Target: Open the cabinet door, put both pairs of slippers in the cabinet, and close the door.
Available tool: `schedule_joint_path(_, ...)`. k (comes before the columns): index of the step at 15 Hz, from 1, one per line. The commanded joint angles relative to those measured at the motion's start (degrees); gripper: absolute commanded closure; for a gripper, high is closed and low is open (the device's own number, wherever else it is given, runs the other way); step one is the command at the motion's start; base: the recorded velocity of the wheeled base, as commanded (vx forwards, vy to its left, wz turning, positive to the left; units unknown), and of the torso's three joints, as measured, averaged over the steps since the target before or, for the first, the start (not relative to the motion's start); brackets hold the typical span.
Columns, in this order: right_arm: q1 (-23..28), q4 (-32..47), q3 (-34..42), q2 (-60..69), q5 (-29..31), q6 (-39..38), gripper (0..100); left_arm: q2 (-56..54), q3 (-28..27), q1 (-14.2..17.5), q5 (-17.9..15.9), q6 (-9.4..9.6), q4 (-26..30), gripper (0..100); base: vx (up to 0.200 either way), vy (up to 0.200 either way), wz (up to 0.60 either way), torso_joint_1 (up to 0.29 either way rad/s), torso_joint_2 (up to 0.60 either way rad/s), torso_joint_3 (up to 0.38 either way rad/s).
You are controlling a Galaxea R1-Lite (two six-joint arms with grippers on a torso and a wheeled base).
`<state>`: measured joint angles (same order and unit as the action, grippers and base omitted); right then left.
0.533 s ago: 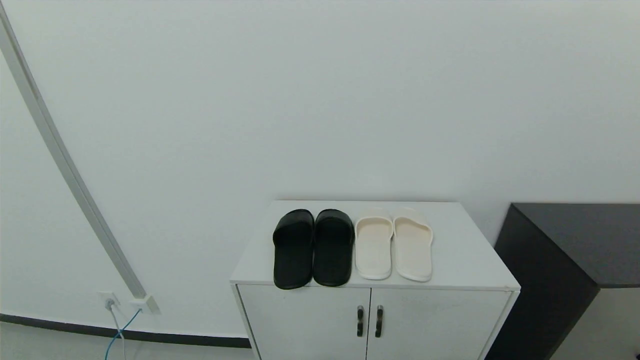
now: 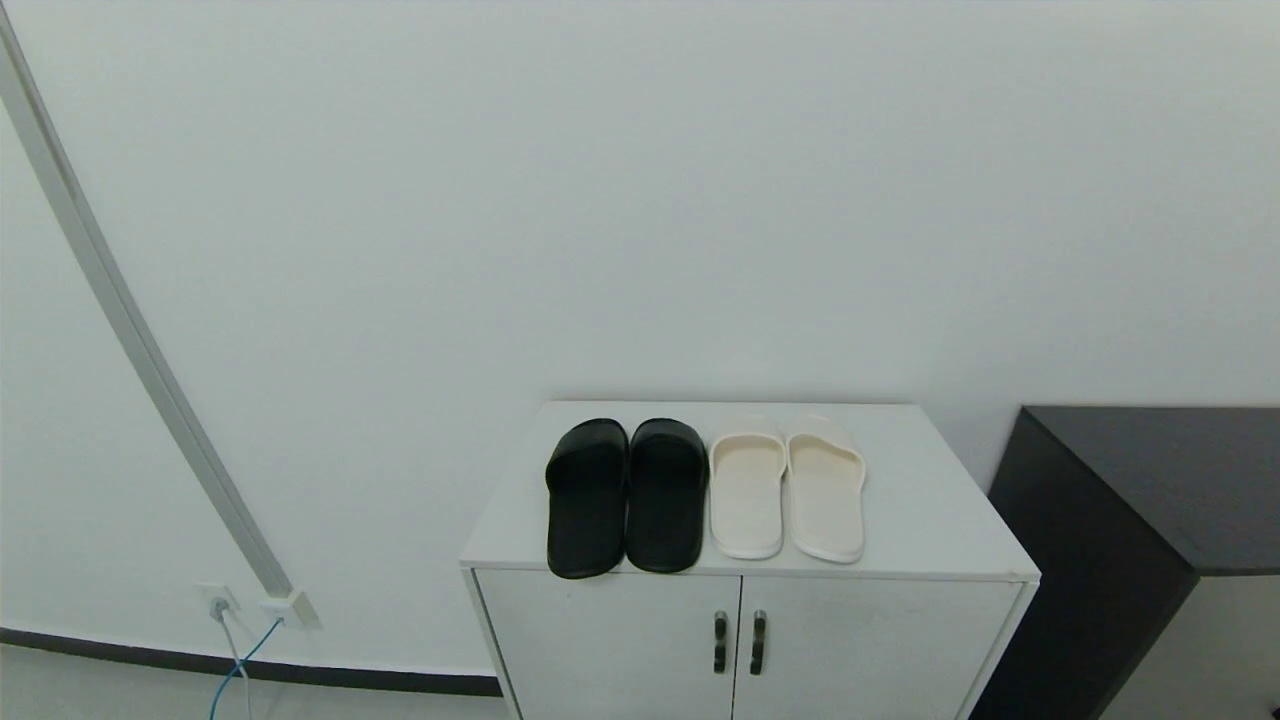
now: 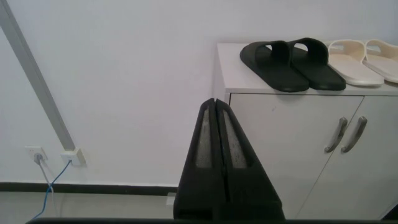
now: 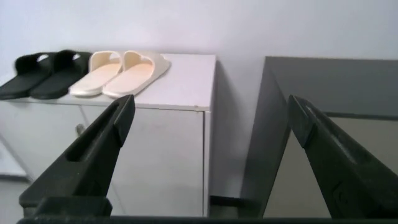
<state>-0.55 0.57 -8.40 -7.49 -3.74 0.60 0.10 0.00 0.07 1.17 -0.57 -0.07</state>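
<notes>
Sitting side by side on the cabinet (image 2: 930, 520) top in the head view are the black slippers (image 2: 625, 495) and, to their right, the white slippers (image 2: 787, 490). Both doors (image 2: 610, 640) are staying shut and nothing is differing from half a second earlier, so the task is judged not yet begun. Left wrist view: the left gripper (image 3: 215, 106), fingers pressed together and empty, is hanging well short of the handles (image 3: 336, 134). Right wrist view: the right gripper (image 4: 211, 106) is standing wide open and empty, pointing toward the cabinet's right side.
</notes>
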Motion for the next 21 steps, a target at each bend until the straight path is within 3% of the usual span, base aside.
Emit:
schedule_joint_path(1, -0.15, -0.49, -3.29, -17.39, -4.26, 0.72, 0, -0.01, 0.0, 0.01, -0.03, 0.05, -0.01, 100, 0.0, 0.0, 0.0, 0.0, 0.0, 0.0)
schedule_joint_path(3, -1.12, -4.88, -3.82, -25.03, -6.45, 0.55, 0, -0.01, 0.0, 0.01, -0.03, 0.05, -0.01, 100, 0.0, 0.0, 0.0, 0.0, 0.0, 0.0)
schedule_joint_path(5, -5.43, -9.36, -6.81, -34.0, -6.28, 0.02, 0, -0.01, 0.0, 0.01, -0.03, 0.13, -0.01, 100, 0.0, 0.0, 0.0, 0.0, 0.0, 0.0)
schedule_joint_path(9, -13.07, -9.63, -17.09, -47.62, -5.22, -3.06, 0, -0.01, 0.0, 0.01, -0.03, 0.13, -0.01, 100, 0.0, 0.0, 0.0, 0.0, 0.0, 0.0)
schedule_joint_path(15, -37.68, -15.95, -25.79, -65.2, 15.17, -12.99, 0, -0.01, 0.0, 0.01, -0.03, 0.22, -0.01, 100, 0.0, 0.0, 0.0, 0.0, 0.0, 0.0)
schedule_joint_path(21, -49.37, -22.81, -36.42, -87.17, 32.04, -20.11, 0, -0.01, 0.0, 0.01, 0.06, 0.13, -0.01, 100, 0.0, 0.0, 0.0, 0.0, 0.0, 0.0)
